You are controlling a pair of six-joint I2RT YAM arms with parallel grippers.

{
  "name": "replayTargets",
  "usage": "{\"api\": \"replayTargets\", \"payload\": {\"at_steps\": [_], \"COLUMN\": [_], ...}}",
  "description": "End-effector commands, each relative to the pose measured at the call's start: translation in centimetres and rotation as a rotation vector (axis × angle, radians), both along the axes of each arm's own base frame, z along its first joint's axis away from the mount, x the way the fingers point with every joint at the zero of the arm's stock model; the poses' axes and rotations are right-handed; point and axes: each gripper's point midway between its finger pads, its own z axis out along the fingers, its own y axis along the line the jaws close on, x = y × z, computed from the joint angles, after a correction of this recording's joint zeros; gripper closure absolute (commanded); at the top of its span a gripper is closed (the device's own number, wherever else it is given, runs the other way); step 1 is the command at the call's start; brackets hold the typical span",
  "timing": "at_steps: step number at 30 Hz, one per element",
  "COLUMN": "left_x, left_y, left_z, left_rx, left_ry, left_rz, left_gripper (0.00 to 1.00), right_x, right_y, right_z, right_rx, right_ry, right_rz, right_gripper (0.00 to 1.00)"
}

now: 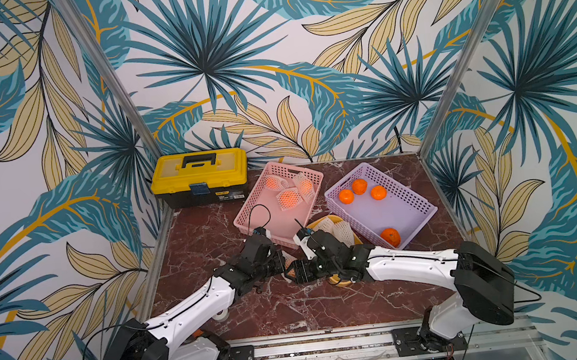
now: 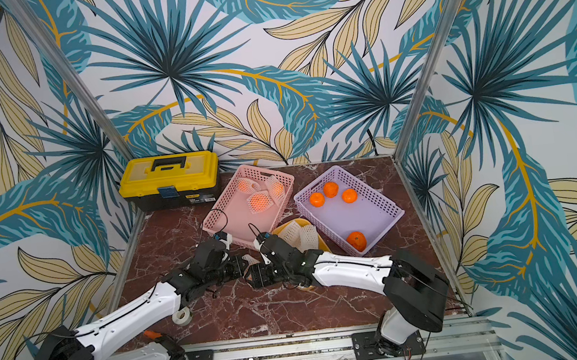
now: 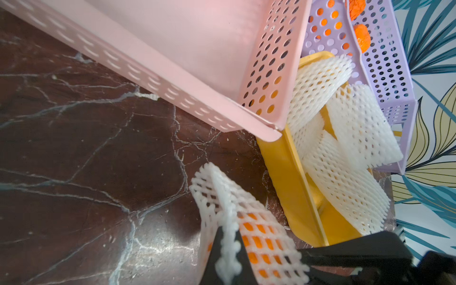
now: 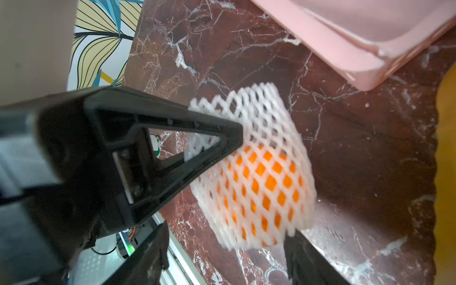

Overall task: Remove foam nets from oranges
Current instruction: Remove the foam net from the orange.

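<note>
Left claw (image 3: 228,243) pinches foam net (image 3: 217,192) over orange (image 4: 270,183); right claw (image 4: 228,240) gapes just before it.

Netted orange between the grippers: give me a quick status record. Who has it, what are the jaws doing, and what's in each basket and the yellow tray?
item in work: foam net with an orange inside
left gripper: shut, pinching the foam net's edge
right gripper: open, fingers on either side of the netted orange, no clamp visible
pink basket: three oranges in nets
purple basket: four bare oranges
yellow tray: loose empty nets, no fruit visible
</note>
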Motion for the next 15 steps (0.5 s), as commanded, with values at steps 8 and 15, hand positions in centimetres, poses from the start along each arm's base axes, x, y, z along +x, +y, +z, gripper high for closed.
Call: {"api": "replayTargets", "payload": {"at_steps": [8, 15], "left_x": [-0.4, -0.3], "left_y": [-0.1, 0.7], "left_z": [0.0, -0.2], "left_rx": [0.025, 0.08], "left_ry": [-0.055, -0.068], "left_rz": [-0.056, -0.048], "left_gripper": [1.0, 1.0], "right_x": [1.2, 0.2], "right_y": [0.9, 1.0], "right_z": [-0.1, 2.4], "right_rx": [-0.019, 0.024], "right_ry": [-0.05, -0.106], "right_rz": [0.038, 0.122], "right_gripper": [0.3, 0.33]}}
